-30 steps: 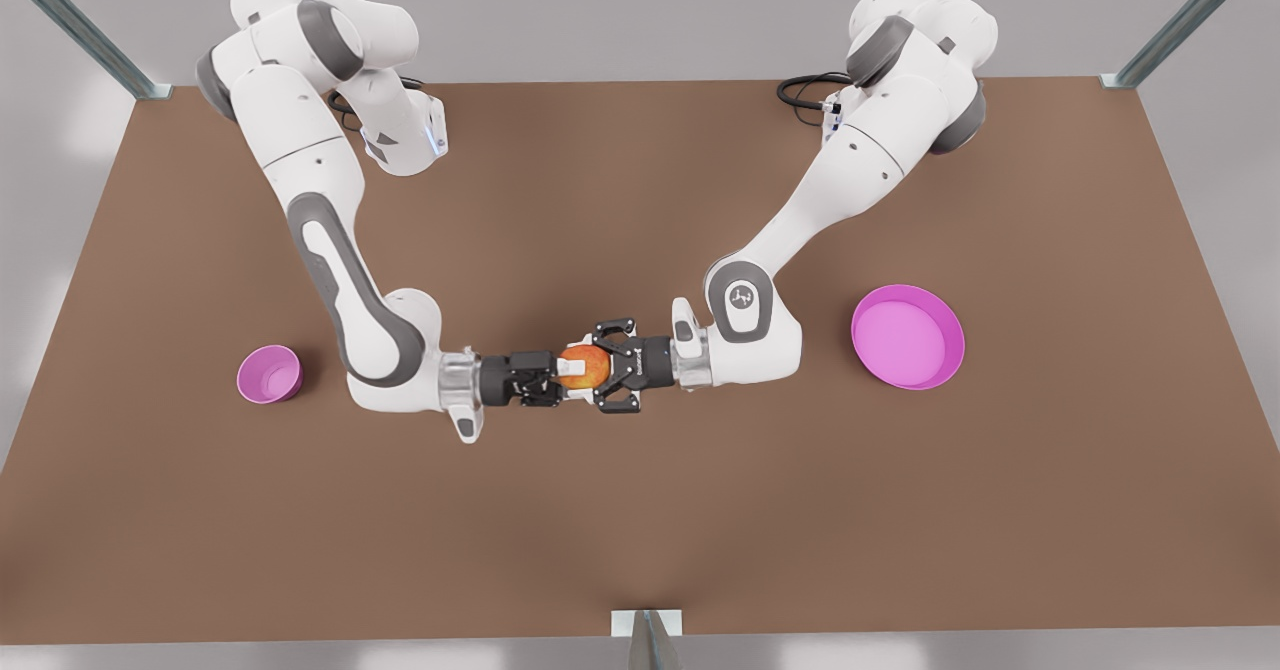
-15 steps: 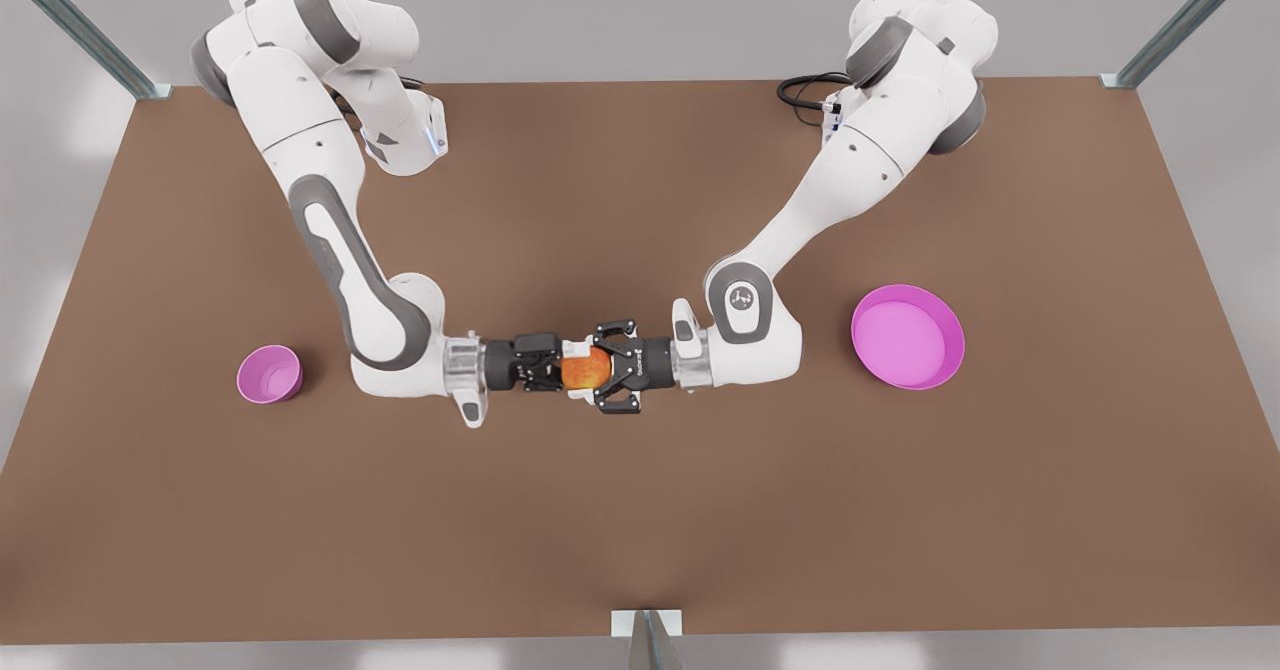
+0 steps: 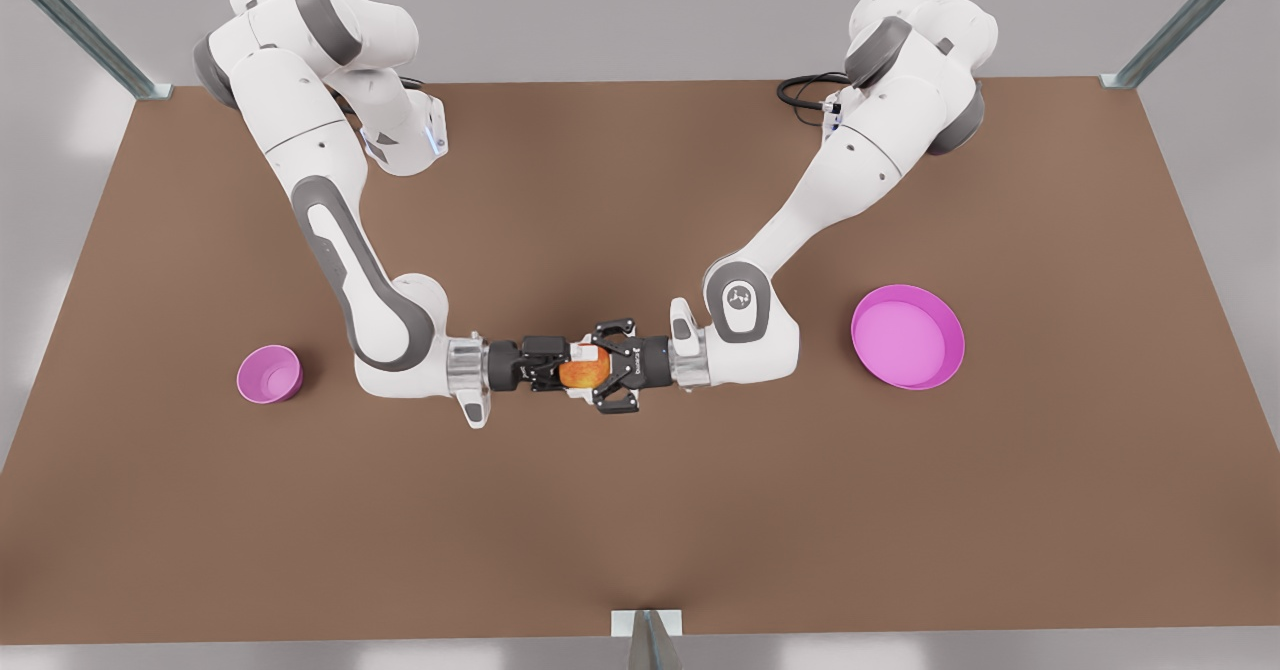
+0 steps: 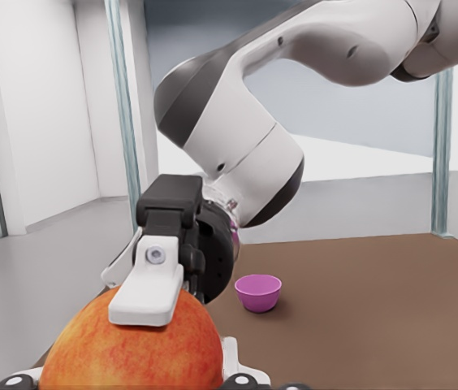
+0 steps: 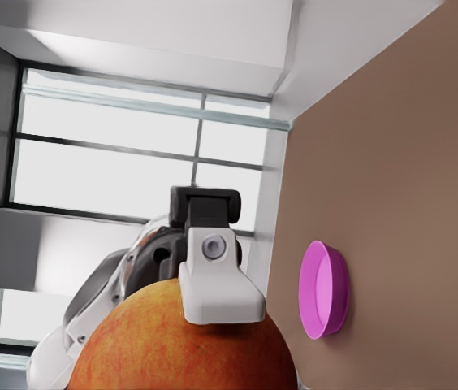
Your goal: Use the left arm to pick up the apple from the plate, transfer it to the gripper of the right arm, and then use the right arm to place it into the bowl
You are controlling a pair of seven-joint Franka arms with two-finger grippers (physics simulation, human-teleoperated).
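The red-orange apple [image 3: 585, 371] hangs above the middle of the table, held between the two grippers, which meet nose to nose. My left gripper [image 3: 597, 368], on the arm at the front view's right, is shut on the apple. One of its white pads [image 5: 217, 288] lies on the fruit. My right gripper [image 3: 570, 368] comes from the front view's left. It is open, its fingers reach around the apple, and one white pad [image 4: 149, 286] lies close over the top of the apple [image 4: 136, 345]. The small pink bowl [image 3: 269, 373] stands at the front view's left, and the wide magenta plate [image 3: 907, 336] lies bare at its right.
The brown table [image 3: 640, 530] spreads wide around both arms. Metal frame posts stand at the far corners [image 3: 1180, 20], and a bracket [image 3: 647, 630] sits at the near edge. A black cable [image 3: 805, 90] coils by the base of the arm at the front view's right.
My right gripper has slid toward the front view's right, closing the gap until its fingers reach around the apple. The left gripper and the apple have barely shifted.
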